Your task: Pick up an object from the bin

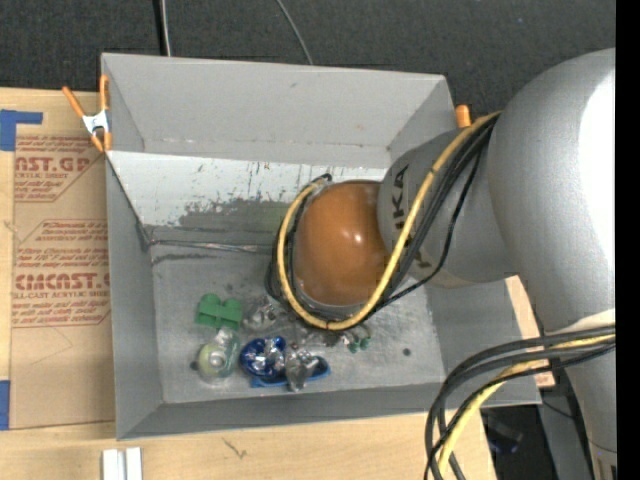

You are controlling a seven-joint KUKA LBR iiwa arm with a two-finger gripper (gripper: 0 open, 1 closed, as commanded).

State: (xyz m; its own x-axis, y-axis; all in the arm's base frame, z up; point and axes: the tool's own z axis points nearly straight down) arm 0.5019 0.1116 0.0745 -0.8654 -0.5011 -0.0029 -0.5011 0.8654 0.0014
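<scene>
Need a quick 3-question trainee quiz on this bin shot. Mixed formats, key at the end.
1. True or false: the green block lies against the right wall of the bin.
2. What lies just left of the blue shiny thing in the camera view? A) a pale round thing B) a red ball C) a yellow cup
3. Fill in: the cover on the wrist of the arm is ____ in colour.

Key: 1 false, it lies on the left part of the floor. 2 A. 3 orange.
</scene>
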